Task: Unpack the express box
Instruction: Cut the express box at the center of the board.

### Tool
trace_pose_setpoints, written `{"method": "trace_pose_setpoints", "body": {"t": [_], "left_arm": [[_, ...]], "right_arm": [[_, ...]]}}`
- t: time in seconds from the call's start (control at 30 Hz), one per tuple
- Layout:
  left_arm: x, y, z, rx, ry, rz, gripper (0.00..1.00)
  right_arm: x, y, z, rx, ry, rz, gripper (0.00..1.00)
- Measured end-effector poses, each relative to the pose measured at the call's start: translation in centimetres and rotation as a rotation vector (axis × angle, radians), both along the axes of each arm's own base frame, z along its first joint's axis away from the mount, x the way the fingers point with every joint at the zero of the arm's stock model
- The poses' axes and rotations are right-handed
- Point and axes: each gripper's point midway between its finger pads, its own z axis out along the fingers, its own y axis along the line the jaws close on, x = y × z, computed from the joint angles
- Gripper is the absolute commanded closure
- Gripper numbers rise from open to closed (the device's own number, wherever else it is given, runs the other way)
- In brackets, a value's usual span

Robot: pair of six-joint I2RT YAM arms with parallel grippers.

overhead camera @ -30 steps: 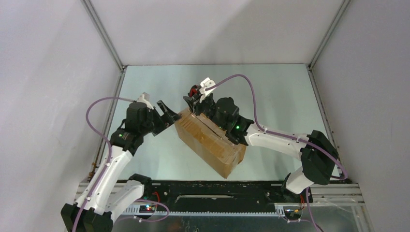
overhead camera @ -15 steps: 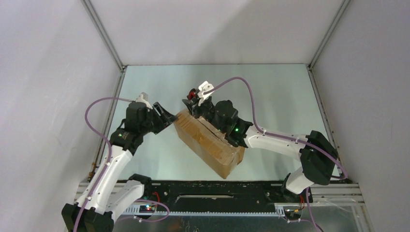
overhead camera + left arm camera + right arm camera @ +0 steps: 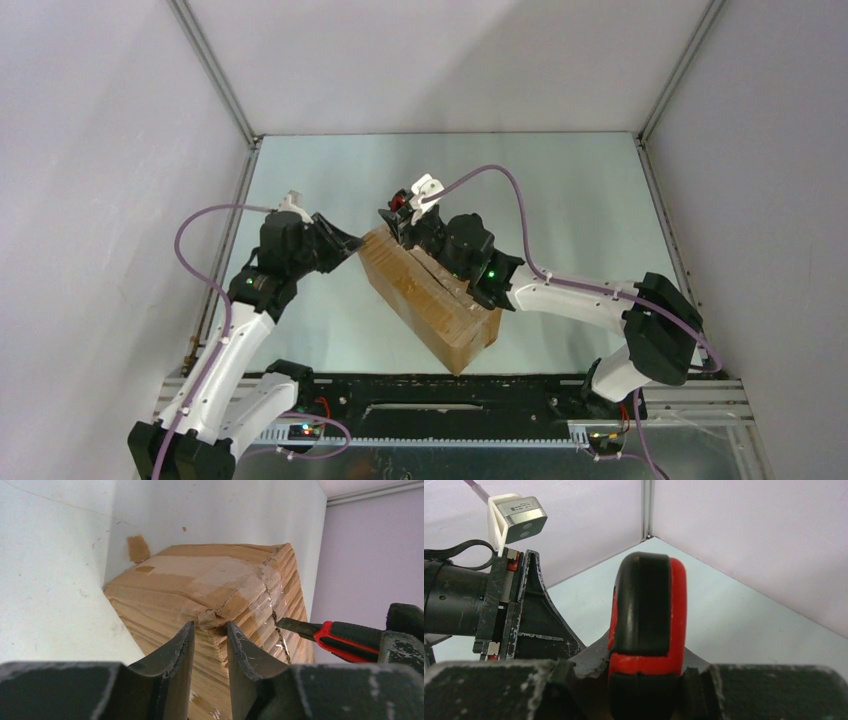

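Two arms meet at the far end of the express box [image 3: 430,290], an oblong carton of brown corrugated cardboard that lies diagonally on the pale, faintly glossy counter [image 3: 560,200], roughly in the middle. From the left wrist the box [image 3: 200,580] shows a ribbed, layered end face, a top skin wrinkled under clear shiny tape, and a ragged, torn corner.

The left hand [image 3: 345,243] reaches that corner from the side. Its two dark, curved, scuffed fingers [image 3: 182,650] stand close together on either side of the torn cardboard, and the left hand [image 3: 209,627] has only a narrow gap filled by that corner. Whether the fingers actually press the cardboard cannot be told.

The right hand [image 3: 400,222] is clenched on a utility knife [image 3: 400,197]. In its own wrist view the right hand [image 3: 644,672] has the knife's [image 3: 646,610] rounded black and red handle seated upright between its rough black fingers. From the left wrist the knife [image 3: 345,635] points a thin dark blade at the taped seam on the box end, its tip at or just beside the tape.
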Motion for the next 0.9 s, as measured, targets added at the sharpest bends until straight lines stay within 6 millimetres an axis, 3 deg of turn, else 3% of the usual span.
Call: {"method": "trace_pose_setpoints", "body": {"t": [0.2, 0.43, 0.63, 0.9], "left_arm": [[0.0, 0.0, 0.1, -0.035, -0.003, 0.032, 0.69], [-0.1, 0.4, 0.2, -0.048, -0.005, 0.093, 0.77], [0.2, 1.1, 0.3, -0.041, -0.011, 0.164, 0.78], [0.2, 0.9, 0.3, -0.039, -0.013, 0.18, 0.77]], "right_arm": [[-0.4, 0.1, -0.5, -0.016, -0.002, -0.012, 1.0], [-1.1, -0.4, -0.7, -0.013, 0.003, -0.026, 1.0], [-2.0, -0.8, -2.2, -0.062, 0.024, -0.037, 1.0], [-2.2, -1.0, -2.1, -0.073, 0.025, -0.038, 1.0]]}}
